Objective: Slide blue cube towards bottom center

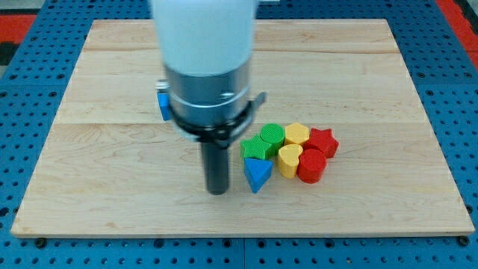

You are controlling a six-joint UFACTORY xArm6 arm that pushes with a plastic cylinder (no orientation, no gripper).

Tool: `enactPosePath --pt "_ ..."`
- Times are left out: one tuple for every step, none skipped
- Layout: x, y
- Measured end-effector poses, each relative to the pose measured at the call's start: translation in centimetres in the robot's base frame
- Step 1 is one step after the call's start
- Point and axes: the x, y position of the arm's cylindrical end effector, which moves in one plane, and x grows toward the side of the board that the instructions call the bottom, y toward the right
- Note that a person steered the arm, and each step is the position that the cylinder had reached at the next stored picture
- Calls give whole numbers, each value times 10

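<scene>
The blue cube (162,104) shows only as a sliver at the left edge of my arm's grey collar, left of the board's middle; most of it is hidden behind the arm. My tip (217,191) rests on the board below and to the right of the cube, well apart from it. The tip stands just left of a blue triangle block (257,174).
A cluster lies right of the tip: green star (254,147), green cylinder (272,137), yellow cylinder-like block (296,134), yellow heart (289,160), red star (323,141), red cylinder (311,166). The wooden board (112,187) sits on a blue pegboard (30,75).
</scene>
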Motion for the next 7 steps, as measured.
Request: enactPosePath --pt "0 -54" --pt "-8 -126" --pt "-54 -173" --pt "-127 -191" --pt "-191 -203" --pt "-202 -114" --pt "-185 -47"
